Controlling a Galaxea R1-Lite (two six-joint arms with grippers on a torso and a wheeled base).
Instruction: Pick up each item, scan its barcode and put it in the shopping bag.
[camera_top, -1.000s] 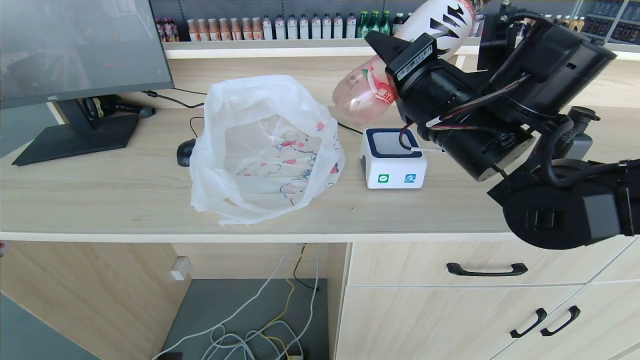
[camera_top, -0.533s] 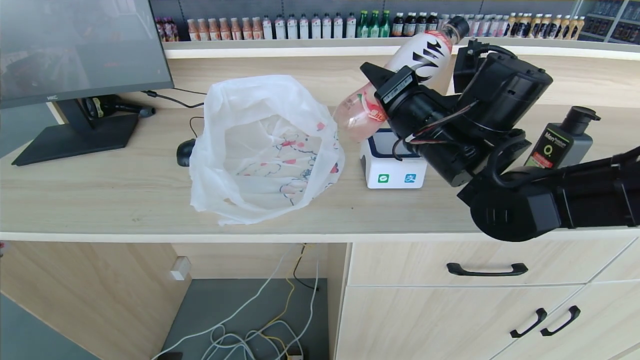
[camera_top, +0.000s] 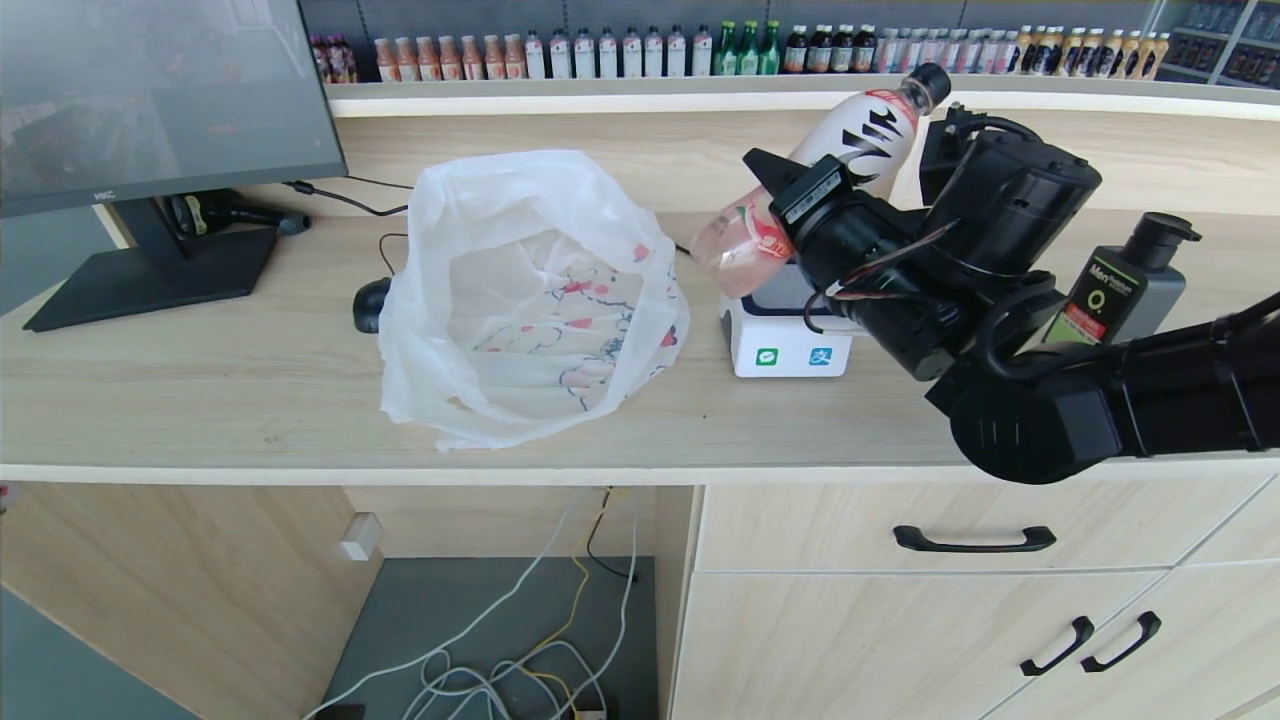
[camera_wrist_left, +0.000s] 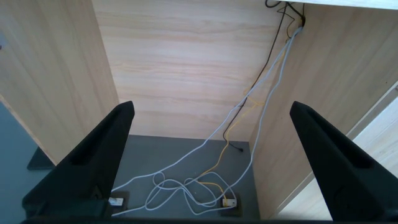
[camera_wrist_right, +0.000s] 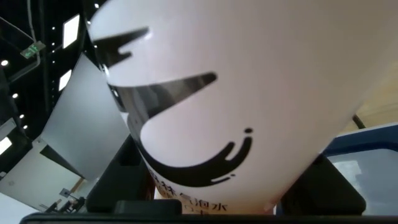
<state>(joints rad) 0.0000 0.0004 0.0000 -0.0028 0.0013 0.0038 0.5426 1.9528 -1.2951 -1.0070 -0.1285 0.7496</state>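
Right hand (camera_top: 795, 195) clenched on the bottle (camera_top: 862, 122), which is held tilted, base low over the scanner (camera_top: 790, 345), cap uppermost. The open shopping bag (camera_top: 530, 290) stands left of the scanner, a narrow strip of worktop (camera_top: 705, 400) between them. A pump bottle (camera_top: 1125, 285) stands near on the right. Left hand (camera_wrist_left: 211, 109), fingers spread, faces the cables (camera_wrist_left: 205, 180) under the worktop.

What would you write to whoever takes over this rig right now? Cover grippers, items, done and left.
Right gripper: shut on the drink bottle, held tilted, base just above the scanner.
Left gripper: open, empty, low, facing the open bay under the counter.
Shopping bag: open on the counter, no item seen inside. Pump bottle stands right of the scanner.
Done: bottle picked up.
Left: scan and bag it, then the pump bottle.
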